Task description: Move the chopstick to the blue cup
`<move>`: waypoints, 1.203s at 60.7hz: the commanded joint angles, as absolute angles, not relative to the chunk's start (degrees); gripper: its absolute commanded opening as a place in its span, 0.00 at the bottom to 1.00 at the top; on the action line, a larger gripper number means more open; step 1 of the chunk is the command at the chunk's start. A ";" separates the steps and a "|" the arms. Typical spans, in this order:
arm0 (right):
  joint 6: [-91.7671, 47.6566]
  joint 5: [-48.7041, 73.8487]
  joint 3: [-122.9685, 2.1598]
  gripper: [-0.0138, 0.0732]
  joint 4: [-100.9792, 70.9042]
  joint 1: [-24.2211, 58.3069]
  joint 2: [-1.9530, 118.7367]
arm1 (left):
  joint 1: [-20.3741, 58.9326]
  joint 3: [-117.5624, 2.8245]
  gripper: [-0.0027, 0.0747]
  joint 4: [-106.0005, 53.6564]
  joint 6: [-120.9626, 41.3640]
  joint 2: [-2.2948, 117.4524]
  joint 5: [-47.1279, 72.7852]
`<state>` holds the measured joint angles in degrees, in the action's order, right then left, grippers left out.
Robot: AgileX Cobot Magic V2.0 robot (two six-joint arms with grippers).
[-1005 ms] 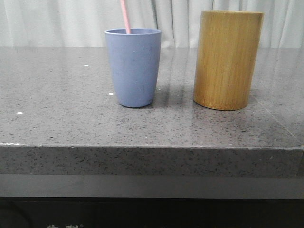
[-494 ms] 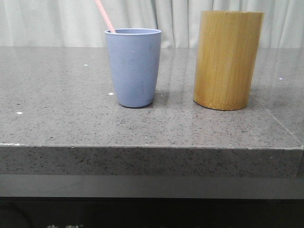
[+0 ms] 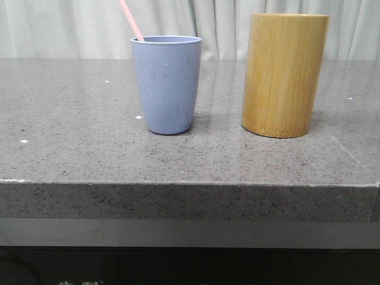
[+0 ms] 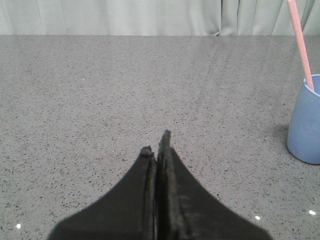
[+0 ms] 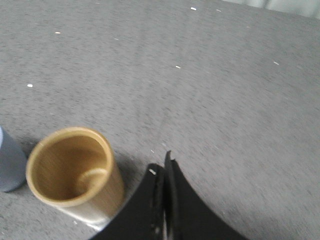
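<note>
The blue cup (image 3: 167,84) stands upright on the grey stone table (image 3: 77,142), left of centre. The pale pink chopstick (image 3: 130,19) rests inside it, leaning to the left over the rim, free of any gripper. In the left wrist view the blue cup (image 4: 306,124) with the chopstick (image 4: 300,42) sits off to one side of my left gripper (image 4: 157,142), which is shut and empty above bare table. My right gripper (image 5: 162,162) is shut with nothing in it, close beside the bamboo cylinder (image 5: 75,175); an edge of the blue cup (image 5: 9,162) shows beyond it.
A tall yellow-brown bamboo cylinder (image 3: 284,74) stands right of the blue cup, with a hand's width between them. Its inside looks empty from above. Pale curtains (image 3: 71,27) hang behind the table. The table's front edge (image 3: 190,184) runs across the near side.
The chopstick stood nearly upright in the blue cup a second ago and has tipped to lean left against the rim. Since half a second ago nothing has moved.
</note>
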<state>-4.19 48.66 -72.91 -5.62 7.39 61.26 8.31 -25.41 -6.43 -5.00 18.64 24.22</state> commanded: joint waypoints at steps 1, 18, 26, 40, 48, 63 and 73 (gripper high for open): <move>-4.79 42.00 -68.12 0.02 -5.61 5.89 54.53 | 8.18 -26.97 0.01 -7.11 -4.44 19.01 19.32; -4.79 28.71 -45.71 0.02 -5.78 5.89 34.80 | 8.18 -26.97 0.01 -7.11 -4.44 19.01 19.32; -4.79 22.80 -34.67 0.02 -6.83 5.89 24.22 | 8.18 -26.97 0.01 -7.11 -4.44 19.01 19.32; -4.79 18.36 -24.55 0.02 -6.83 5.89 11.48 | 8.18 -26.97 0.01 -7.11 -4.44 19.01 19.32; -4.79 18.15 -24.08 0.02 -6.83 5.89 10.25 | 8.18 -26.97 0.01 -7.11 -4.44 19.01 19.32; -4.79 18.15 -24.08 0.02 -6.83 5.89 10.25 | 8.18 -26.97 0.01 -7.11 -4.44 19.01 19.32; -4.79 18.15 -24.08 0.02 -6.83 5.89 10.25 | 8.18 -26.97 0.01 -7.11 -4.44 19.01 19.32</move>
